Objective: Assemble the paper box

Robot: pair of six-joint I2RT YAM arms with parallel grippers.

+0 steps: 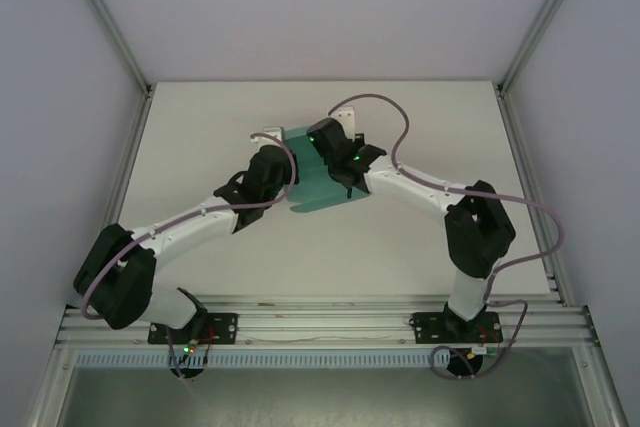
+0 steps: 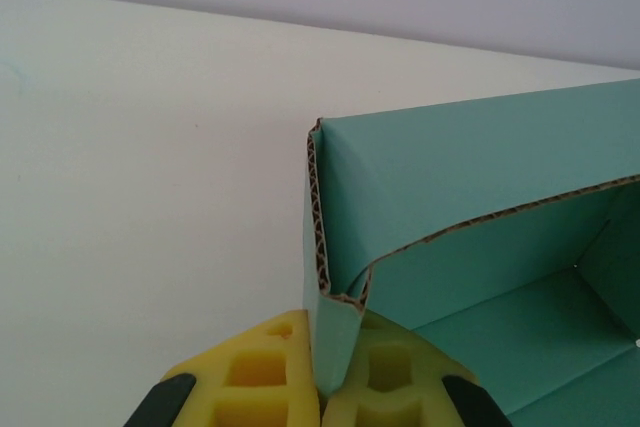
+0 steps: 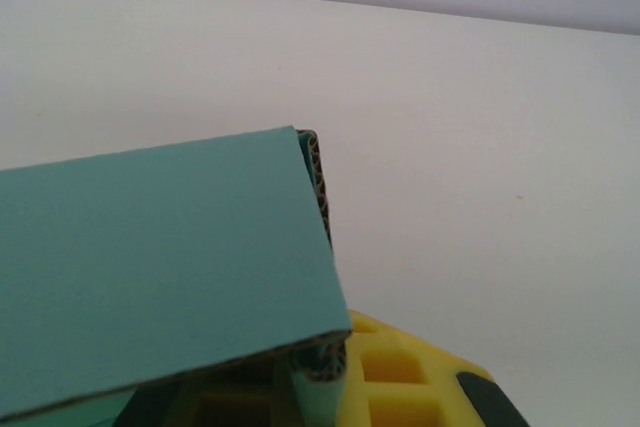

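Observation:
The paper box (image 1: 322,187) is teal-green corrugated card, partly folded, and sits mid-table between both arms. My left gripper (image 1: 287,173) is at its left side. In the left wrist view that gripper (image 2: 336,352) is shut, its yellow pads (image 2: 260,377) pinching the folded left wall of the box (image 2: 450,167); the open inside shows at the right. My right gripper (image 1: 337,153) is at the box's far right side. In the right wrist view it (image 3: 325,382) is shut on a wall edge of the box (image 3: 150,257), and a raised flap hides its left finger.
Nothing lies behind the box on the white table (image 1: 200,127). Grey enclosure walls stand on the left, right and back. An aluminium rail (image 1: 320,322) with the arm bases runs along the near edge.

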